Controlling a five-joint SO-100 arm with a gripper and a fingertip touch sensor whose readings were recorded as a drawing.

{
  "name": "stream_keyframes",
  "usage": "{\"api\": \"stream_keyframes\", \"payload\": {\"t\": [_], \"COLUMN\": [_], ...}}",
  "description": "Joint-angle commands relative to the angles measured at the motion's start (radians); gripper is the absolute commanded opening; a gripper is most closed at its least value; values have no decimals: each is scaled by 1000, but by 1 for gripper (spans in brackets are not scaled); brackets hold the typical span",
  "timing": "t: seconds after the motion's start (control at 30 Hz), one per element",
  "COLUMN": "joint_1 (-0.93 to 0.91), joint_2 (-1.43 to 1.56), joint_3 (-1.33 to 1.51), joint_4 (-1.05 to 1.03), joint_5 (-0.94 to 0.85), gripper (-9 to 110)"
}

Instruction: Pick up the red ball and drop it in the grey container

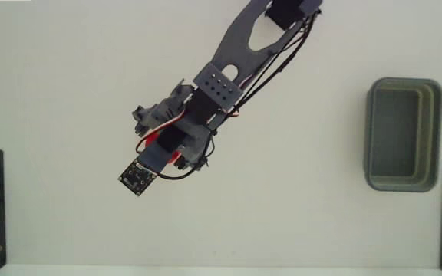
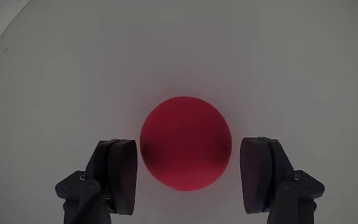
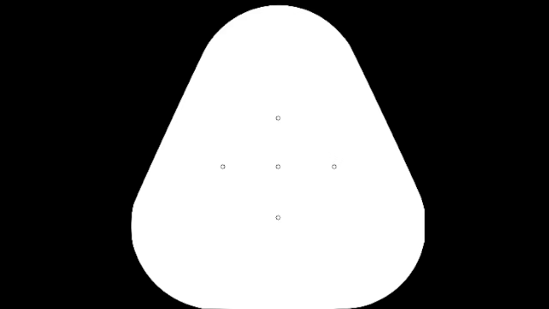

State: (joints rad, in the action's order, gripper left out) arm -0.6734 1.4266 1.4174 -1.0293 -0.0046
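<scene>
Claw [image 2: 188, 174] is sitting wide around the red ball [image 2: 186, 142] mid-desk [image 1: 67, 92] — gaps both sides. Uneven closing risks squirting it away. Grey container [image 1: 403, 134] is waiting near the desk's right edge in the fixed view.

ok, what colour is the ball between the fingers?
Plain bright red ball, clearest in the wrist view.

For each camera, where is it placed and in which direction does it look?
Fixed view: it sits above and looks straight down at the white table; it shows the arm reaching from the top edge, and the grey container at right.
Wrist view: it rides on the arm and looks down past the open pincer at the red ball between its fingers.
Shared: the table, the pincer and the ball, mostly hidden from above.
</scene>
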Motion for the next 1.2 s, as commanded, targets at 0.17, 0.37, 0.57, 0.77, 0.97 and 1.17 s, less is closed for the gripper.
{"api": "stream_keyframes", "payload": {"t": [0.17,0.37,0.57,0.77,0.97,1.17], "joint_1": [-20,-20,-20,-20,-20,-20], "joint_2": [24,24,24,26,27,28], "joint_3": [-43,-43,-43,-33,-13,13], "joint_4": [3,3,3,11,30,56], "joint_5": [5,5,5,5,5,5], "gripper": [110,110,110,110,110,110]}}
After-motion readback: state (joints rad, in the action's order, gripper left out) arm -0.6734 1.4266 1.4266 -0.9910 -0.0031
